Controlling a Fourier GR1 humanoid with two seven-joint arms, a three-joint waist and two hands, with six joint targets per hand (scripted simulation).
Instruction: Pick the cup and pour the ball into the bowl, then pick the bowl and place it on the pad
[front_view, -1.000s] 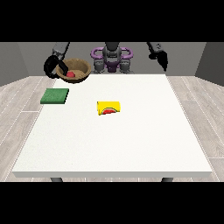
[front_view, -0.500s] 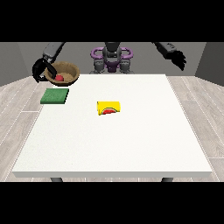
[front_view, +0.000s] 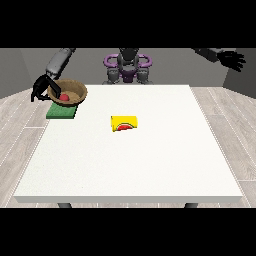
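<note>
At far left of white table (front_view: 150, 160), second step judged under way: bowl being placed on pad. Green pad (front_view: 60, 113) lies at table's far-left edge. Brown bowl (front_view: 69, 92), red ball (front_view: 64, 97) inside, is held just above pad by hand at view's left (front_view: 41, 90), fingers curled round rim. Yellow cup (front_view: 124, 123) lies on its side mid-table. Hand at view's right (front_view: 232, 59) is raised clear, fingers spread, nothing held. Next move, judged: bowl to be lowered squarely onto pad, then released.
</note>
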